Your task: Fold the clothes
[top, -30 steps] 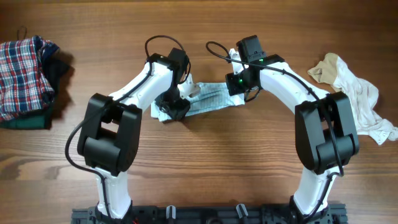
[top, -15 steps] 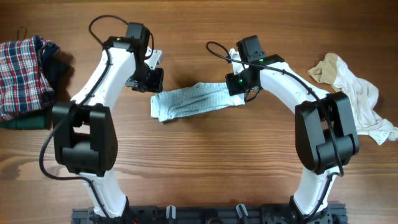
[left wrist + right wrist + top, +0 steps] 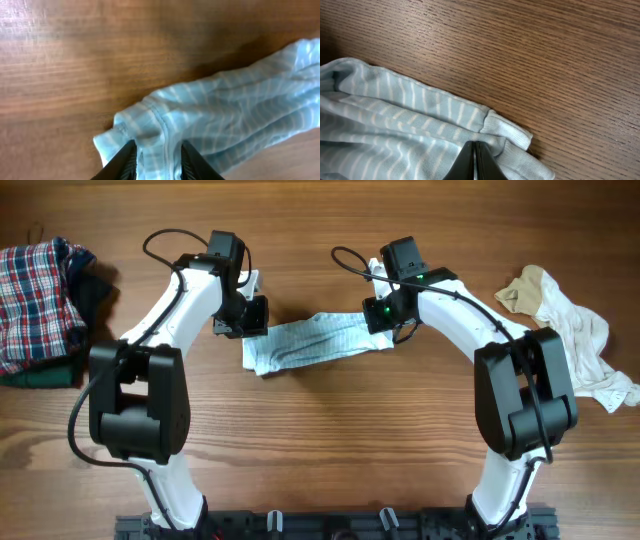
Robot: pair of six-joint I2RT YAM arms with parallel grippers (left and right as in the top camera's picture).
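A pale blue-and-white striped garment (image 3: pixel 310 342) lies stretched across the middle of the table. My left gripper (image 3: pixel 250 320) is at its left end. In the left wrist view its fingers (image 3: pixel 155 146) stand a little apart, straddling a seamed fold of the striped cloth (image 3: pixel 225 110). My right gripper (image 3: pixel 386 326) holds the garment's right end. In the right wrist view its fingers (image 3: pixel 474 145) are shut on the striped cloth (image 3: pixel 395 120) beside the white cuff (image 3: pixel 512 132).
A red-blue plaid garment (image 3: pixel 35 290) is heaped on dark green clothes (image 3: pixel 40 375) at the far left edge. Cream and tan clothes (image 3: pixel 570 330) lie crumpled at the far right.
My left gripper left the garment's left end, swung a little to the left, and has come back to that end with narrower jaws. The right arm has not moved.
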